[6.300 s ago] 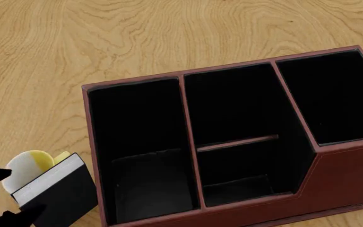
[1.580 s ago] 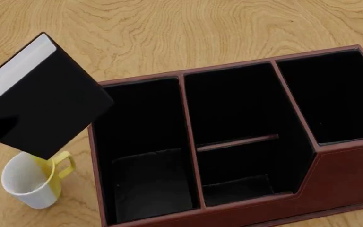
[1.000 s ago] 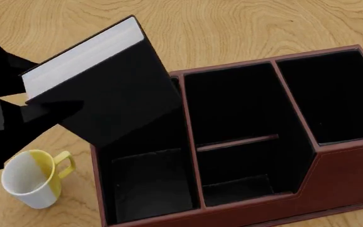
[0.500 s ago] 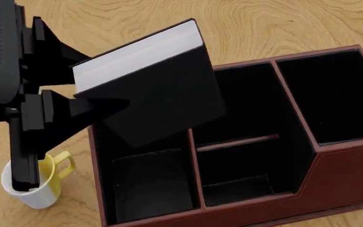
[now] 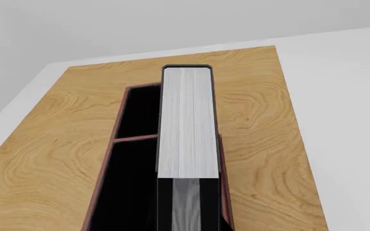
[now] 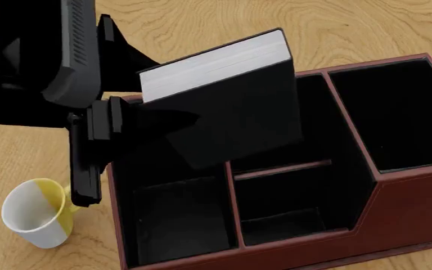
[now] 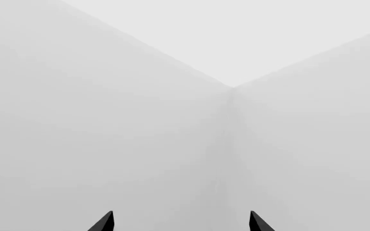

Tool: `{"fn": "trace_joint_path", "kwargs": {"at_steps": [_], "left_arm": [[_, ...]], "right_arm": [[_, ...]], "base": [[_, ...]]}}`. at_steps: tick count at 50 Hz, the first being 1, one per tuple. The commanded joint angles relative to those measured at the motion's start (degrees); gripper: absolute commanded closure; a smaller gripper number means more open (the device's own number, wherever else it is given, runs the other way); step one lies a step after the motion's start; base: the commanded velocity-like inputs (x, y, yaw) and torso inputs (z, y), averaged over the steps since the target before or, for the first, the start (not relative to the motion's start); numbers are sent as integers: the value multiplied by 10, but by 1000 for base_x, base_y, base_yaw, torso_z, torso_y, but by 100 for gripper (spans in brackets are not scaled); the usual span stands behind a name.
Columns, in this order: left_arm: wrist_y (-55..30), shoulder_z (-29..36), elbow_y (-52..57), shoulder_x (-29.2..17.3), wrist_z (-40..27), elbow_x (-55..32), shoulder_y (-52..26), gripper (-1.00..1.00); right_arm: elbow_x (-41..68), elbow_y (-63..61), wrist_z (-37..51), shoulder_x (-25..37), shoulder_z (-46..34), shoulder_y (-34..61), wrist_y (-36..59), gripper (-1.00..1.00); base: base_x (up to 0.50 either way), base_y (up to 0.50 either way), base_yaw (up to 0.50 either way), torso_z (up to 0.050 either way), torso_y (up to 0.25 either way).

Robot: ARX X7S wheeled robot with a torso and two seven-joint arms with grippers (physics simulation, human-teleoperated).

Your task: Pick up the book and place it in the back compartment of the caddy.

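Observation:
The black book [image 6: 238,107], pale page block uppermost, hangs tilted in the air with my left gripper [image 6: 167,121] shut on its left end. It hovers over the far parts of the left and middle cells of the reddish-brown caddy [image 6: 411,208]. The back compartment [image 6: 283,216], the part of the middle cell beyond the thin crossbar [image 6: 283,169], lies partly covered by the book. In the left wrist view the book's page edge [image 5: 185,125] runs away from the left gripper [image 5: 186,216] above the caddy [image 5: 117,139]. My right gripper [image 7: 181,222] is open and faces blank pale walls.
A white-and-yellow mug [image 6: 32,216] stands on the wooden table [image 6: 201,22] left of the caddy, beneath my left arm. The caddy's tall right cell [image 6: 396,112] is at the right. The tabletop's edges show in the left wrist view [image 5: 288,96].
My left arm has lifted the book from beside the mug and carried it rightward, from left of the caddy to above its left and middle cells. The mug and caddy stayed put.

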Motion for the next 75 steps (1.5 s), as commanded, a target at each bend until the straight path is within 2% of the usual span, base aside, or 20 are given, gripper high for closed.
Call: {"fn": "trace_joint_path", "kwargs": {"at_steps": [1, 17, 39, 75], "left_arm": [[34, 23, -32, 28, 13, 24, 0, 100], [76, 40, -78, 59, 32, 47, 6, 100], [127, 65, -141, 92, 57, 74, 21, 100], [173, 104, -200, 120, 77, 104, 51, 100]], "right_arm": [[-4, -2, -4, 6, 14, -20, -4, -100], [7, -4, -4, 21, 34, -34, -9, -100], [5, 5, -3, 5, 8, 0, 11, -100], [-6, 0, -12, 14, 52, -56, 2, -100]], "base": [[0, 0, 0, 0, 0], [0, 0, 0, 0, 1], [0, 0, 0, 0, 1], [0, 0, 0, 0, 1]]}}
